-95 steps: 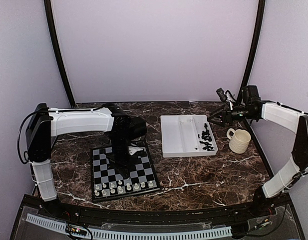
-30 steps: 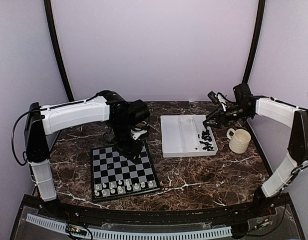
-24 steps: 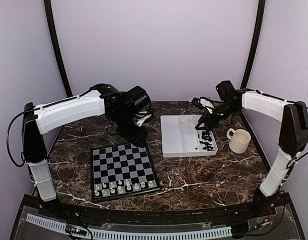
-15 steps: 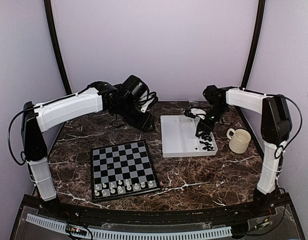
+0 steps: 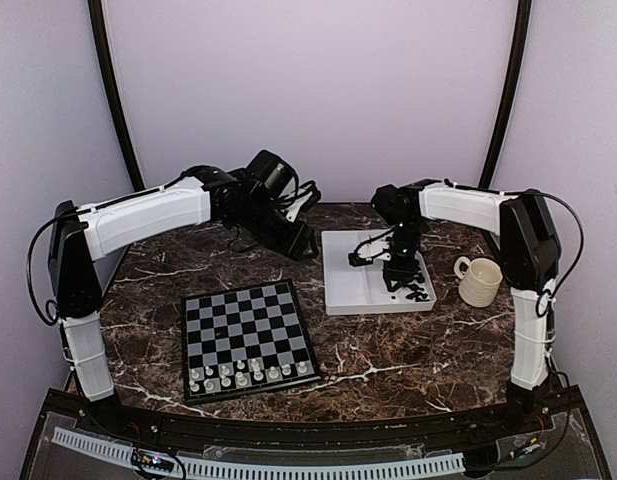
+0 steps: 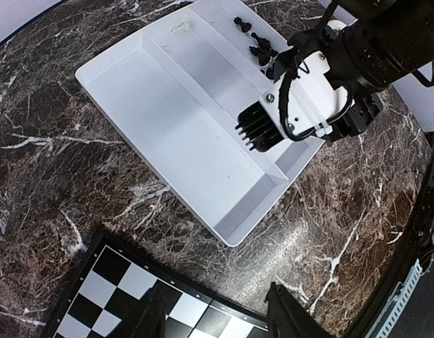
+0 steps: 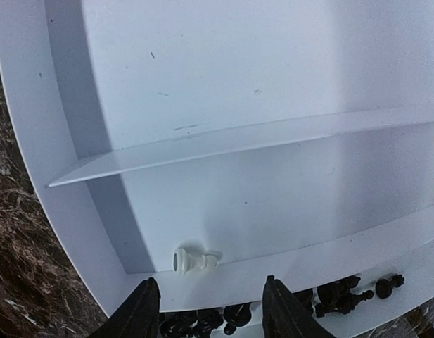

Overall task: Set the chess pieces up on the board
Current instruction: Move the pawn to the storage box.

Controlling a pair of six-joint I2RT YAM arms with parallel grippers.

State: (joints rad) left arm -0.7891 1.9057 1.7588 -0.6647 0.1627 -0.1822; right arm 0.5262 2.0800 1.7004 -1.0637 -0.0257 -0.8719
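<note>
One white chessman [image 7: 194,260], seemingly a pawn, lies flat in tray [image 7: 273,70] | right gripper [image 7: 209,313] spread above it, black chessmen [image 7: 343,296] nearby | left gripper [image 6: 218,320] spread over chessboard [image 6: 118,296] edge

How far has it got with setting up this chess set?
Partly done: white pieces stand in the two near rows of the board. In hand: the open right end effector hovers over one white piece lying in the tray; the left end effector is empty. Left: the black pieces in the tray.
</note>
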